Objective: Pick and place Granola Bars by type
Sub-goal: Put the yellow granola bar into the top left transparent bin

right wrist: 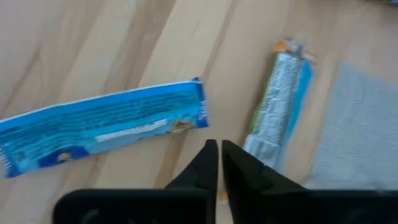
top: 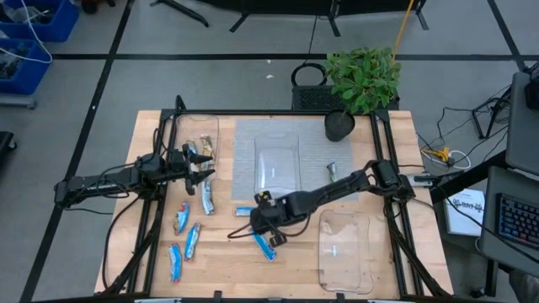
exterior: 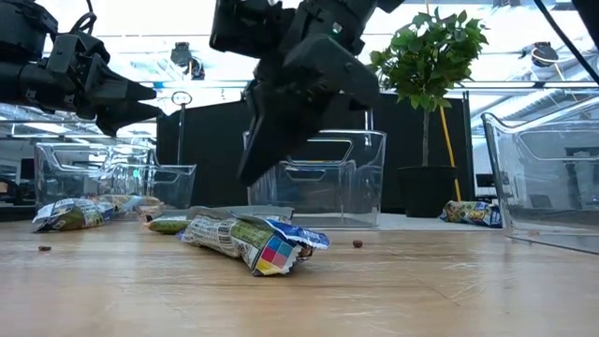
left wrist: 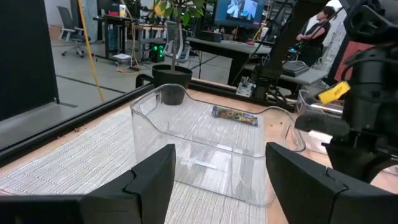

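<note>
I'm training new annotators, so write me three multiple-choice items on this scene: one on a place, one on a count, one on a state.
1. Where on the table is the plant?
A) far corner, right arm's side
B) near corner, left arm's side
C) the middle

2. How many clear trays are there?
A) one
B) two
C) three

3. The right gripper is:
A) wide open
B) shut on nothing
C) shut on a blue bar

Key:
1 A: the high view shows it at the far right corner.
2 C: one sits left, one in the middle, one right.
3 B: its wrist view shows it closed above the wood, with nothing in between.
</note>
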